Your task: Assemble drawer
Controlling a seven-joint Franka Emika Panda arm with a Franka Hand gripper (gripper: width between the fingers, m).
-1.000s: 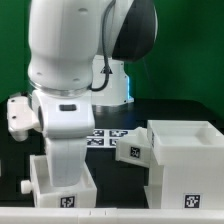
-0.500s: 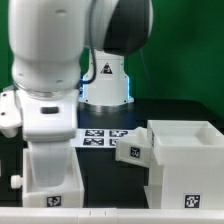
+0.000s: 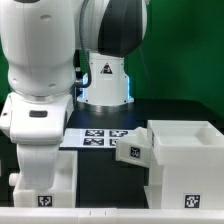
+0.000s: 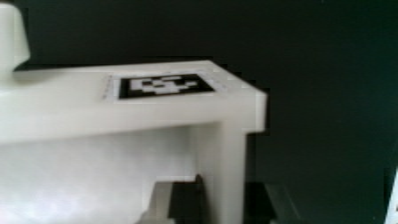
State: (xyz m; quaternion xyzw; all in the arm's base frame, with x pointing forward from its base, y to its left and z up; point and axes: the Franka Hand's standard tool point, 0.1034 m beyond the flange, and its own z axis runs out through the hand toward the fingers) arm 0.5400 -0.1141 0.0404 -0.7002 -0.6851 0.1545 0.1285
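White robot arm (image 3: 45, 70) bent low over a white plastic open-top tray (image 3: 45, 199) at the front of the dark desk (image 3: 110, 180), on the exterior view's left.

From the wrist, the jaws stand on either side of one upright wall of that tray (image 4: 125, 130), close against both faces and seemingly clamped on it, next to a corner whose top bears a black-and-white square tag (image 4: 164, 87). From the room the arm hides part of the tray, and its front face with a tag shows, with its right wall, side knob and part of its inside. The white cube-shaped casing (image 3: 185, 165) stands on the exterior view's right, well apart from the held tray. A second, smaller white tray (image 3: 132, 150) leans tilted against the casing's side, touching it. The flat white marker board (image 3: 98, 137) lies further back, between the arm and the casing.
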